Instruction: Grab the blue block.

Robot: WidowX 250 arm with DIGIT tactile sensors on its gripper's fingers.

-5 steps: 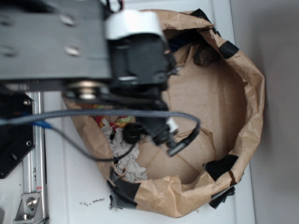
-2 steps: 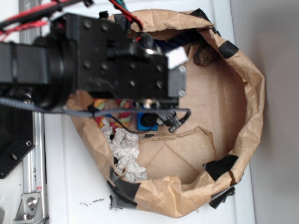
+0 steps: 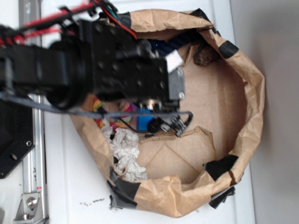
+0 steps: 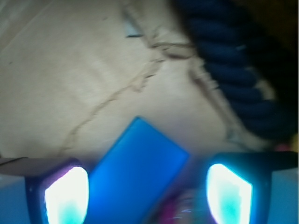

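Observation:
The blue block (image 4: 135,172) is a flat, bright blue rectangle lying askew on the brown cardboard floor. In the wrist view it sits between my two glowing fingertips (image 4: 65,196), close to the left one and well off the right one. My gripper (image 4: 147,193) is open around it, and I cannot tell whether either finger touches it. In the exterior view only a corner of the blue block (image 3: 143,122) shows beneath the black wrist of the arm (image 3: 117,70), which hides the fingers.
A crumpled brown paper wall (image 3: 252,93) rings the cardboard floor (image 3: 210,98). A dark navy rope (image 4: 233,70) lies beyond the block, also at the ring's top (image 3: 173,43). White crumpled paper (image 3: 125,151), a colourful item (image 3: 125,108) and a dark lump (image 3: 205,56) are inside.
The arm has swung down and levelled over the ring's left side. The blue block, hidden a second ago, now shows under the wrist. Since 0.4 s ago the arm shifted only slightly.

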